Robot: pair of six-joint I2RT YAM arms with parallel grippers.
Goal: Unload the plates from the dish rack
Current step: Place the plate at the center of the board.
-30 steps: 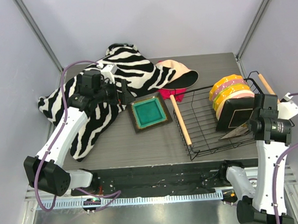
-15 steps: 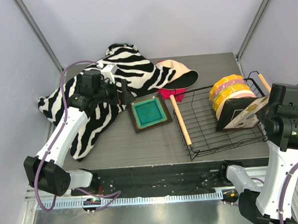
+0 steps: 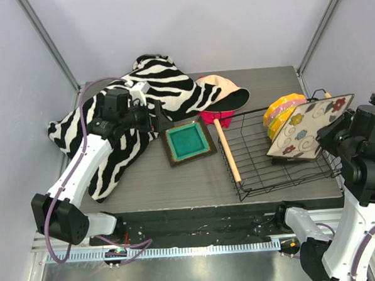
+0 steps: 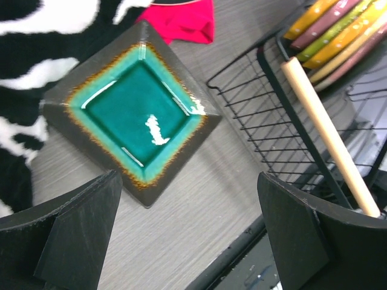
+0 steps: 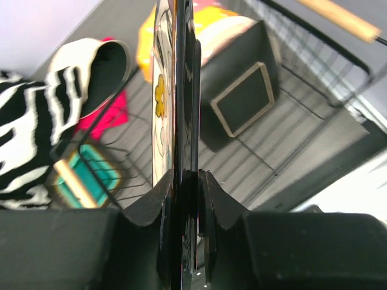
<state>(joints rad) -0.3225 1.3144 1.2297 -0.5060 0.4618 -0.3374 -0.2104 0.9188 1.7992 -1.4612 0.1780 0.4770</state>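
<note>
My right gripper (image 3: 330, 133) is shut on the edge of the cream square plate with flowers (image 3: 306, 129) and holds it tilted above the right half of the black wire dish rack (image 3: 248, 151). In the right wrist view this plate (image 5: 161, 90) stands edge-on between my fingers (image 5: 151, 202). A dark square plate (image 5: 242, 99) leans in the rack below, against the round yellow, pink and orange plates (image 3: 283, 106). My left gripper (image 3: 154, 120) is open and empty, above the table beside a teal square plate (image 3: 187, 142), which also shows in the left wrist view (image 4: 136, 115).
A zebra-striped cloth (image 3: 166, 88) covers the back left. A peach hat (image 3: 223, 91) and a red cloth (image 3: 219, 118) lie behind the rack. The rack's wooden handle (image 3: 227, 151) runs along its left side. The table's front edge (image 3: 228, 204) is close to the rack.
My right gripper has risen and turned, lifting the cream flowered plate out of the rack and tilting its face upward. The left arm has not moved.
</note>
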